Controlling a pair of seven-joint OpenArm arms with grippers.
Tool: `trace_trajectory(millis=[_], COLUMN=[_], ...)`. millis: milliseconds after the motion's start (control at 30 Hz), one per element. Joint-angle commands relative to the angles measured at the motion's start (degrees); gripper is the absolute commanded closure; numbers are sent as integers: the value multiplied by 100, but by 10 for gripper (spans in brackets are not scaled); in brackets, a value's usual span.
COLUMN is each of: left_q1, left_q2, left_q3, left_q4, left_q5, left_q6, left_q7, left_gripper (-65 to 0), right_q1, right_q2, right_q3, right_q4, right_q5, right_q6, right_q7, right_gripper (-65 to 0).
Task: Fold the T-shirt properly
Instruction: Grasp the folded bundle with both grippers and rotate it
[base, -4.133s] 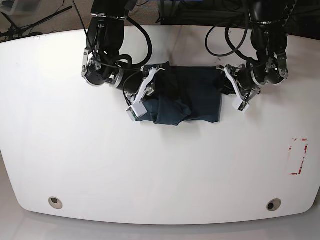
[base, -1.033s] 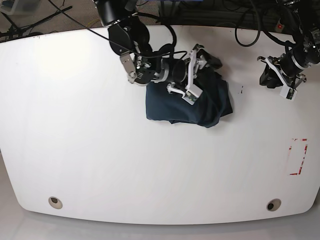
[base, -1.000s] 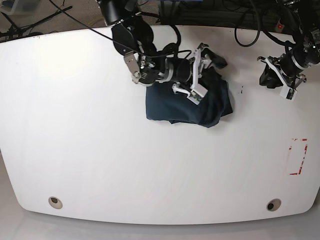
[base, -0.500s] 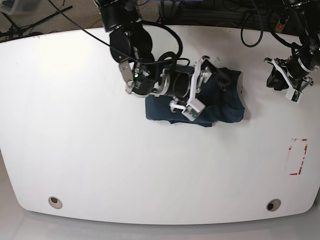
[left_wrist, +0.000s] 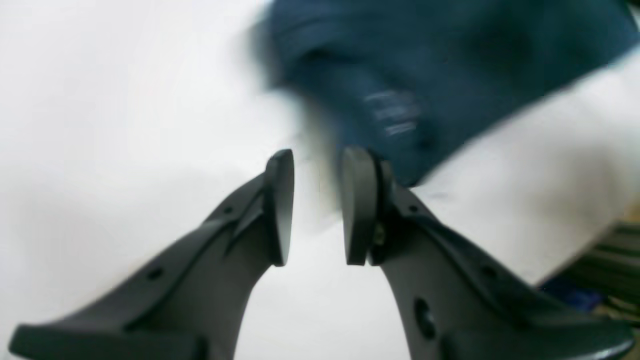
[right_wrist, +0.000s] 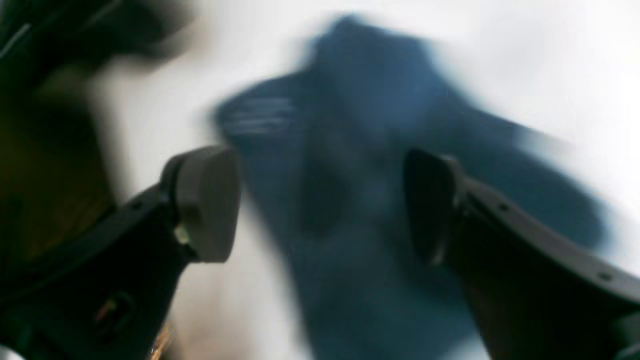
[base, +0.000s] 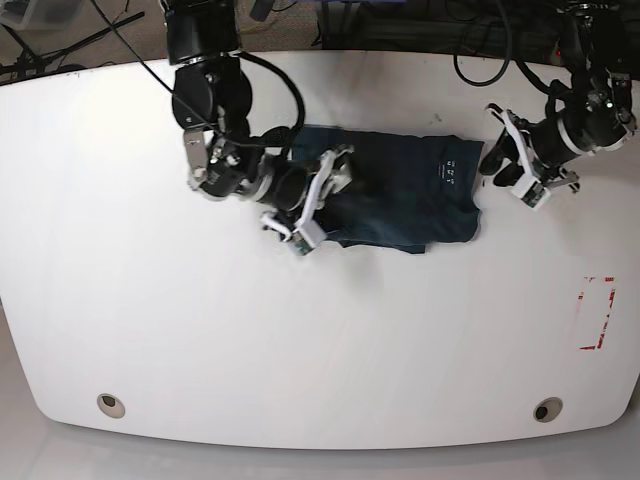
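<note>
right claw (base: 318, 205) spread wide over the t-shirt (base: 400, 190), left claw (left_wrist: 312, 207) slightly apart, empty, beside it

Wide bare table (base: 300, 330) before the T-shirt (base: 400, 195); both arms crowding its ends.

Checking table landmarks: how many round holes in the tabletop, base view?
2. One hole sits near the front-left corner of the table; the other hole sits near the front-right corner. The arms could hide others.

A white table (base: 320, 330) bears red tape marks (base: 597, 313).
</note>
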Motion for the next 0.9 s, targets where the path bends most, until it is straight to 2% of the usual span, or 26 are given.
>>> trace_trajectory(millis=[0,67,233,300,333,467,600,700,867], left_q1=[-197,-320,-548,-566,-566,-575,-671,-821,-909], left_q2=[-64,24,499,587,657,886,921,921,895], left_q3=[280,667,1353,1493,1555,1801,1845,1845,1827], left_q4=[127,127,119,92,84,-101,-444,-602,-769], left_q5=[131,439,1450,1749,1889,2276,2373,2373,2382], left_q6=[-3,-3,-3,-3,-3,-3,-3,-3,-3], left_q7=[-89,-98,-116,-124,-124,-133,-133,-133,-133], left_gripper=[-149,-149,-149,-150,-150,-150,-150,-150,-150], right_q1=[202,316,756,914,984,1020,1011,1002,782], right_q2=[-24,37,345,406,406,512,521,556,784], right_q3=[157,465,755,737,720,553,430,641,790], right_q4=[116,28,-763,-1115,-1300,-1678,-1871,-1766,-878], right_q5=[108,100,56,-68,-164,-630,-938,-744,258], right_q6=[79,79,131,140,140,140,140,149,149], right_q7=[121,121,130,218,323,921,1229,1193,763], right_gripper=[-465,-436,-190,-140,-130,-157,-154,-154,-159])
